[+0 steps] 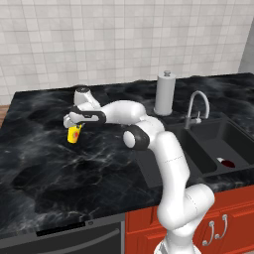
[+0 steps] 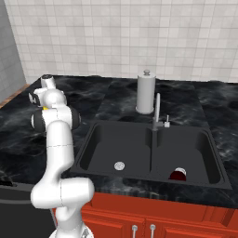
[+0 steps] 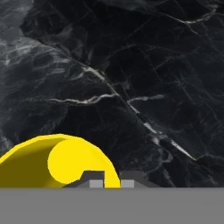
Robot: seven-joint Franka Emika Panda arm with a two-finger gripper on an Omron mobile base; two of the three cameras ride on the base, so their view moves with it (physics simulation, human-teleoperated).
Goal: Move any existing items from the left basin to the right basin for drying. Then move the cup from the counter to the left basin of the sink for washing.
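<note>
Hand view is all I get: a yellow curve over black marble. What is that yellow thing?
Observer: A small bright yellow cup with a red mark, over the glossy black marble counter, left of the matte black double sink.
Operator: Is the robot holding it?
Observer: The two-finger gripper is closed on its rim; whether the cup is off the counter I cannot tell.
Operator: Anything in the sink?
Observer: A small dark red round bowl lies in the right basin.
</note>
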